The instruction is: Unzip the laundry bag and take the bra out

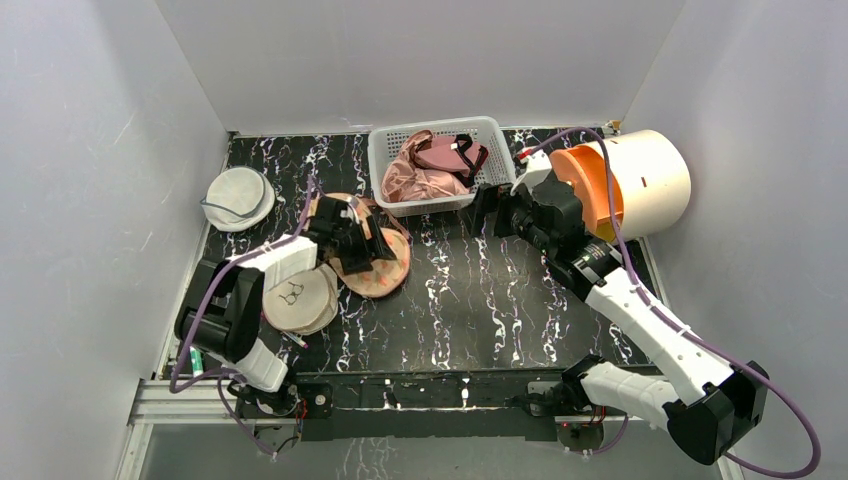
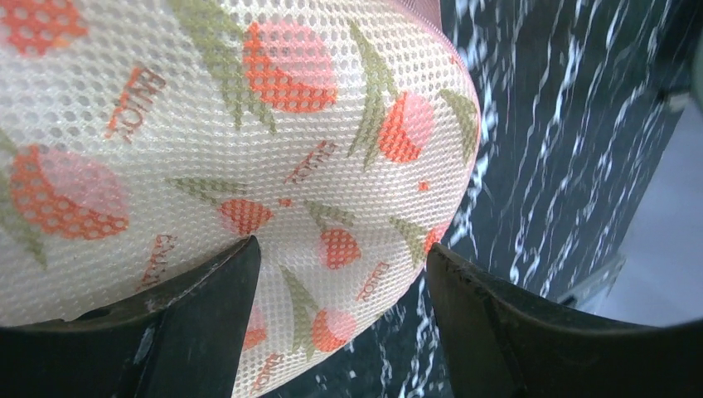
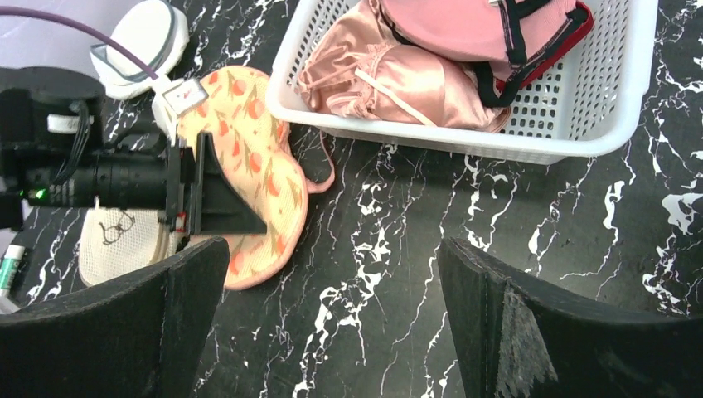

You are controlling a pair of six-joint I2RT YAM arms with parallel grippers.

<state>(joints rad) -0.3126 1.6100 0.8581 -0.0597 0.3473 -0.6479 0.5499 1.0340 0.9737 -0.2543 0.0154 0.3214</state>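
The peach laundry bag lies closed on the black marble table, left of centre. It fills the left wrist view and shows in the right wrist view. My left gripper is partly closed right at it, one finger over the bag and the other over the table beside its rim. My right gripper is open and empty, hovering over bare table in front of the basket. The white bra is hidden.
A white basket at the back centre holds a pink satin garment and a maroon bra. A round cream pouch with a black icon lies under the left arm. A plain white pouch lies far left. An orange-and-white drum stands back right.
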